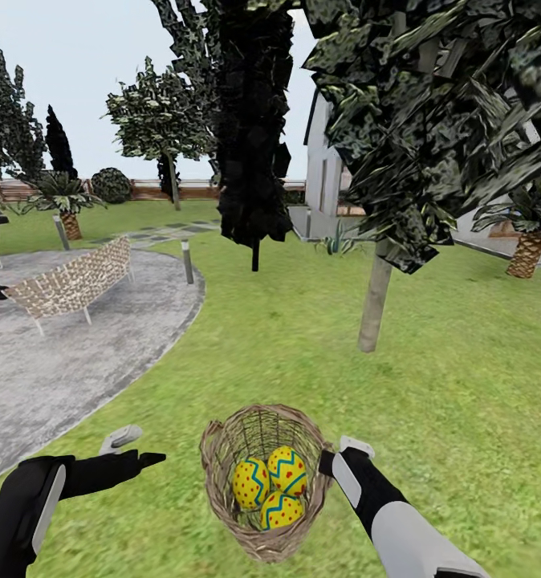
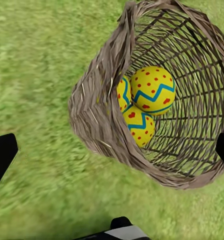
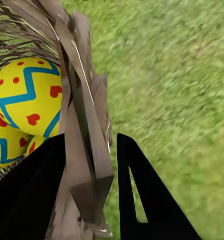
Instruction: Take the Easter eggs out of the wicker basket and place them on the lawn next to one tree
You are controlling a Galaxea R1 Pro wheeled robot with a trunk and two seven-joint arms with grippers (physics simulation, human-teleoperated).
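While all three Easter eggs (image 1: 269,487) lie in the wicker basket (image 1: 219,480), nothing is placed yet. The right gripper (image 3: 92,175) pinches the basket's rim; the left gripper (image 1: 134,449) hangs open beside it. The tree (image 1: 375,297) stands ahead, beyond both, on the lawn (image 1: 463,385).

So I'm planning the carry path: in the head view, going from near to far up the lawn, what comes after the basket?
Wicker basket holding the Easter eggs → pale-trunked tree → thin black-trunked tree → white house.
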